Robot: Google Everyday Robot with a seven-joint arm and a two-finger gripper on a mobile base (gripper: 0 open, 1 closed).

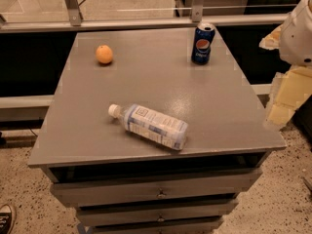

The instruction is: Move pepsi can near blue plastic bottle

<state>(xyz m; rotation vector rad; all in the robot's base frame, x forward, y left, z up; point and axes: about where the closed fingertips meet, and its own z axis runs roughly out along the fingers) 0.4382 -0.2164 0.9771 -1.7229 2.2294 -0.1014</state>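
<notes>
The pepsi can stands upright near the far right corner of the grey table. It is dark blue with a round red-white-blue logo and a silver top. The blue plastic bottle lies on its side near the table's front edge, with its white cap pointing left. The can and the bottle are well apart. My gripper is at the right edge of the view, off the table's right side, with pale yellow parts below a white arm housing. It is to the right of the can and holds nothing that I can see.
An orange sits at the table's far left. The table has drawers in its front. A metal rail and glass wall run behind it. A shoe shows at the bottom left on the speckled floor.
</notes>
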